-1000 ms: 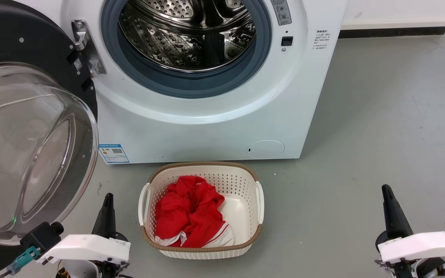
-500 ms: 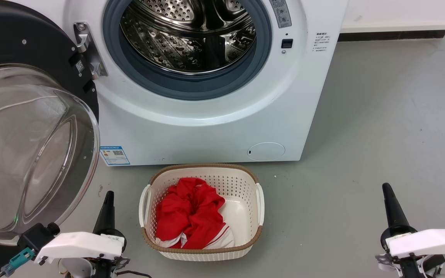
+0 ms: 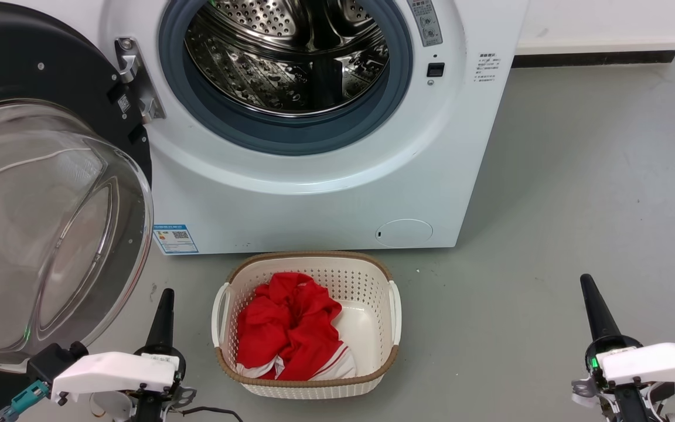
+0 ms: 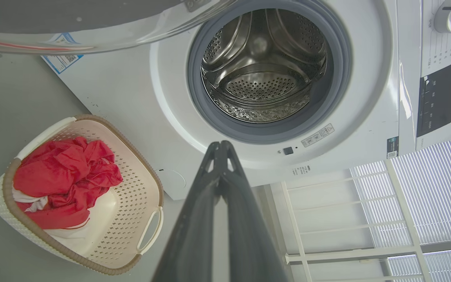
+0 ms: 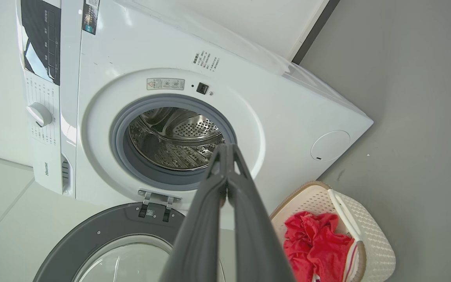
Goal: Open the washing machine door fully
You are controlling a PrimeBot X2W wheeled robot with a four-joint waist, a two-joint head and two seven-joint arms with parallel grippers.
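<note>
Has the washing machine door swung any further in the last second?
No. The washing machine door keeps its place against the blue label and the hinge; the whole head view shifted slightly, so the camera moved.

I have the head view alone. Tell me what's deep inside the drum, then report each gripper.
Observer: The left wrist view looks straight into the drum: bare steel to the back, no laundry.
Operator: Go on, left gripper.
Observer: The left gripper has its fingers pressed together, with nothing between them.
Operator: Now the right.
Observer: The right gripper is shut too, and it is empty.
</note>
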